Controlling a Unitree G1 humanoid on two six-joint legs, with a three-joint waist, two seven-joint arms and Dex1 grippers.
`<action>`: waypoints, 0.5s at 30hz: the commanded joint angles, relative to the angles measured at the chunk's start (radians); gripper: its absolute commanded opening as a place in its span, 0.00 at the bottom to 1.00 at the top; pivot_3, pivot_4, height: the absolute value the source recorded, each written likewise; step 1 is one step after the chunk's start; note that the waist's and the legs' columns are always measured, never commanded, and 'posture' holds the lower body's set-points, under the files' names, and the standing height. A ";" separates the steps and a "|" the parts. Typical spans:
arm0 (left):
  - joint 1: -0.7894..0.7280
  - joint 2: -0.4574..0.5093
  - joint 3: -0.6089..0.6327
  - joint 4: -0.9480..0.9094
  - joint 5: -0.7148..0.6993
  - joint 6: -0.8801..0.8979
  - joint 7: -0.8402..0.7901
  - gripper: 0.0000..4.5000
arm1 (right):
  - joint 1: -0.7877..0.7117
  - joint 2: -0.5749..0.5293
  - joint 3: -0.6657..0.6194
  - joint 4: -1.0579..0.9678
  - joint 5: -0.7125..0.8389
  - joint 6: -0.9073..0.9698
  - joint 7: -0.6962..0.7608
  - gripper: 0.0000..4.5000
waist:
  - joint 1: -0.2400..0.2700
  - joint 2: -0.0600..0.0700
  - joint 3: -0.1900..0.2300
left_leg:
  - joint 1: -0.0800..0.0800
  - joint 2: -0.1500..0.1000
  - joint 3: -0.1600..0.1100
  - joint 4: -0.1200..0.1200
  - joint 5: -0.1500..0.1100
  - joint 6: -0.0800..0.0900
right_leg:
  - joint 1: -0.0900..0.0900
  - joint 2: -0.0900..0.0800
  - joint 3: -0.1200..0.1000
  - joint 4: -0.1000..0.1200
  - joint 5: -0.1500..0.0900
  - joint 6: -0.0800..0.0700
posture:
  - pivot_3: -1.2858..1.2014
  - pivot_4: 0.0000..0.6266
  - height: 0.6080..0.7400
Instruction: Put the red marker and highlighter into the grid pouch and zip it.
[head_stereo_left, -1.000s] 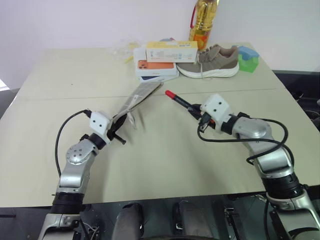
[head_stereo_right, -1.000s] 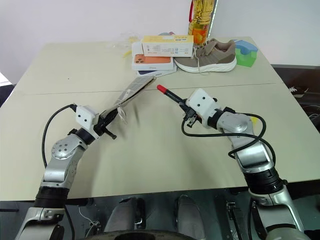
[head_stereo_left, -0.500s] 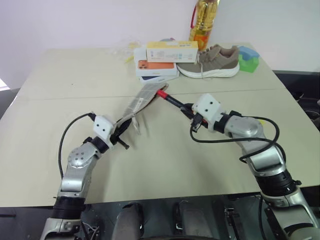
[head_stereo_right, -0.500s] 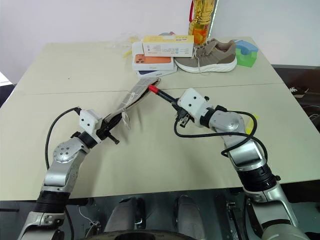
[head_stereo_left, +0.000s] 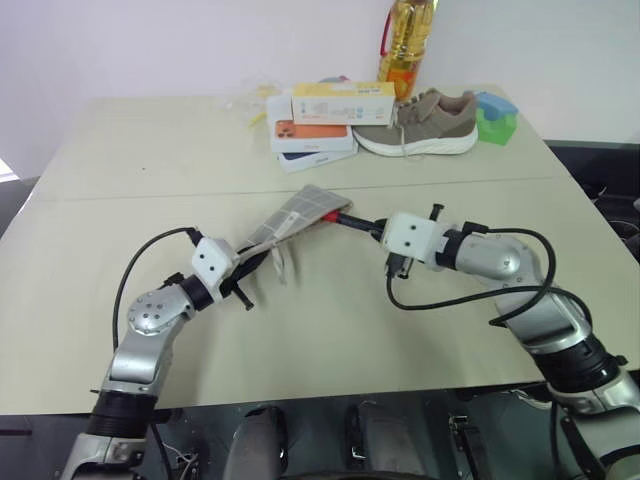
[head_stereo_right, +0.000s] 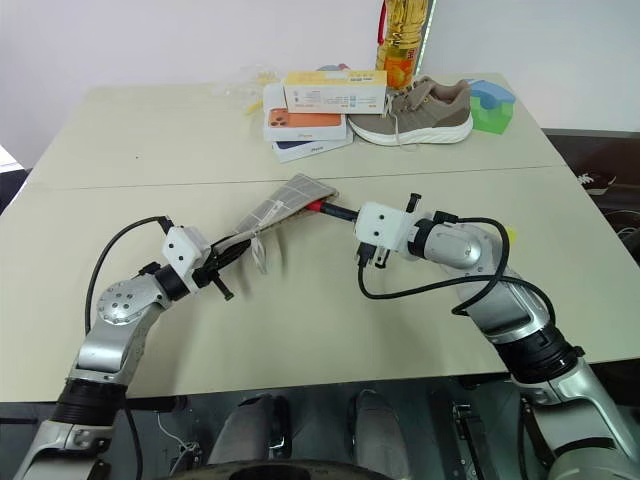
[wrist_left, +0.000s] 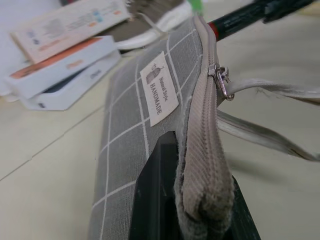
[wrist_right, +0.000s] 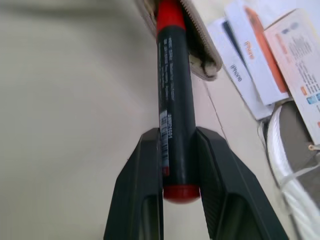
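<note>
The left end effector (wrist_left: 182, 220) pinches one end of the grid pouch (head_stereo_left: 295, 213), holding it raised and tilted above the desk (head_stereo_left: 330, 330); its fingertips are partly buried in the fabric. The right end effector (wrist_right: 177, 165) clamps the red marker (wrist_right: 174, 105), whose front tip is hidden inside the pouch's open mouth. Beyond lie stacked phone boxes (head_stereo_left: 322, 122) and a shoe (head_stereo_left: 425, 122), with a bottle (head_stereo_left: 403, 45) cut off by the frame's top edge.
</note>
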 joint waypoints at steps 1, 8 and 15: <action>-0.046 0.033 -0.027 -0.013 -0.010 -0.043 -0.093 0.00 | -0.046 -0.003 0.034 -0.041 -0.040 -0.085 0.051 0.09 | 0.000 0.000 0.000 | 0.000 0.000 0.000 0.000 0.000 0.000 | 0.000 0.000 0.000 0.000 0.000 0.000 | 0.52 0.24 1.00; -0.078 0.052 -0.065 -0.023 -0.027 -0.045 -0.198 0.00 | -0.055 0.060 0.091 -0.067 -0.086 -0.125 0.087 0.09 | 0.001 0.000 0.000 | 0.000 0.000 0.000 0.000 0.000 0.000 | 0.000 0.000 0.000 0.000 0.000 0.000 | 0.52 0.24 1.00; -0.078 0.031 -0.070 -0.019 -0.005 -0.045 -0.191 0.00 | -0.037 0.090 0.049 -0.106 -0.053 -0.056 0.122 0.51 | 0.002 0.000 0.000 | 0.000 0.000 0.000 0.001 0.000 0.000 | 0.000 0.000 0.000 0.000 0.000 0.000 | 0.52 0.24 1.00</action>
